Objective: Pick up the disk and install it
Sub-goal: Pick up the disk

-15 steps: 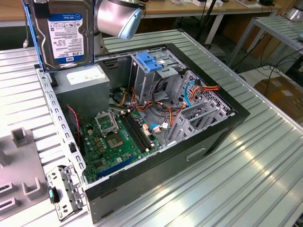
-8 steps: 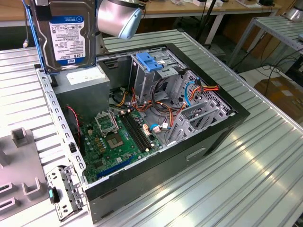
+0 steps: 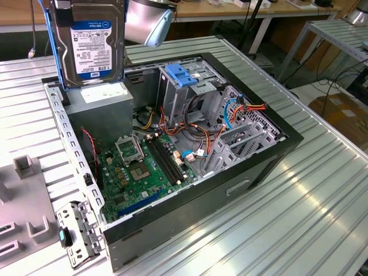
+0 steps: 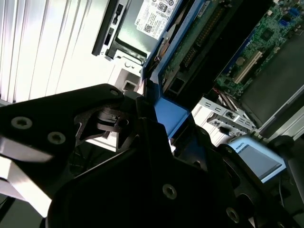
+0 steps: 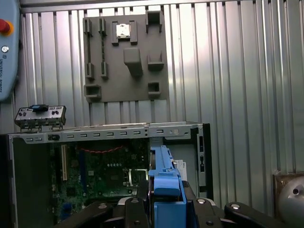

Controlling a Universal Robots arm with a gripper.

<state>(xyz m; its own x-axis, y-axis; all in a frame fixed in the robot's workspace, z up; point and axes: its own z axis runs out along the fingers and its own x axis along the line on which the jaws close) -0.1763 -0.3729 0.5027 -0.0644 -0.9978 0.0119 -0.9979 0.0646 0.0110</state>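
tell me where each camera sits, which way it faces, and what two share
Exterior view: off the arm, looking down into the open black computer case on the ribbed metal table; a silver arm joint shows beside the flat silver metal disk.
First wrist view: on the arm, looking down past the black gripper at the case.
Second wrist view: on the arm, looking along the gripper at the disk.
Both wrist views share the disk's blue plastic bracket, clamped.

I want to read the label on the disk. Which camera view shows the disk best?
The exterior view: the disk hangs roughly upright over the open computer, labelled face to the camera. Both wrist views see it edge-on, mainly its blue frame.
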